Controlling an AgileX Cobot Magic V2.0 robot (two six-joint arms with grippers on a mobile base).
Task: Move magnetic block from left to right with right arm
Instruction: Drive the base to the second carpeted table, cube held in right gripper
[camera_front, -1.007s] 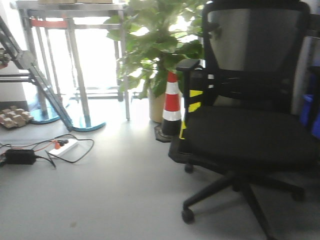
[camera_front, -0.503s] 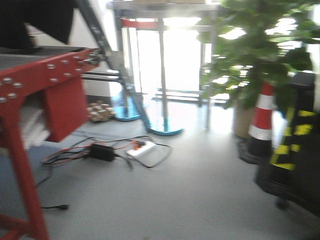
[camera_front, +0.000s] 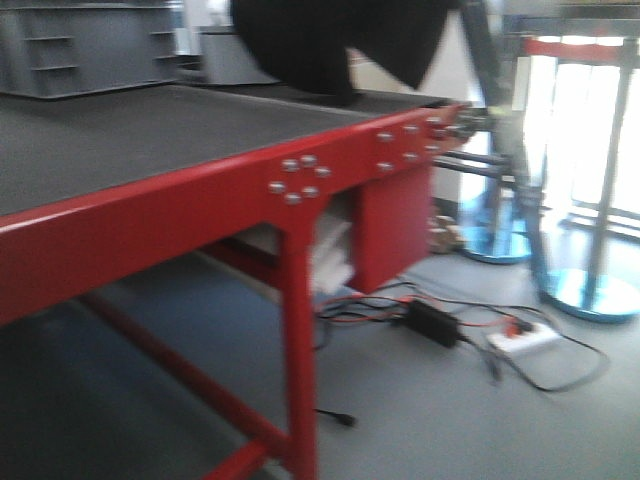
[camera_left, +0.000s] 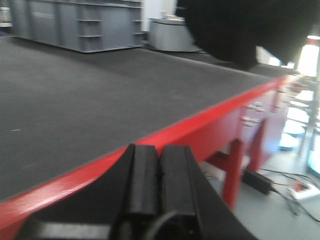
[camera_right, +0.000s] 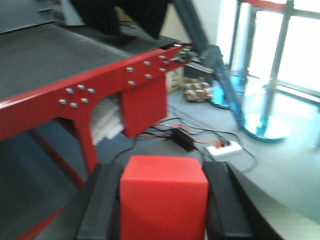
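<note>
Here, one magnetic block shows, and only in the right wrist view. The right claw grips it, one dark finger against each side, off the tabletop and outside its red-framed end. There are two claws. The left claw shows only in the left wrist view, its two fingers pressed together with nothing between them, just off the tabletop's red edge. The front view shows neither claw nor block. It shows the one tabletop and, on the floor past its end, one black adapter and one white power strip. Grey crates stand at the tabletop's far side.
</note>
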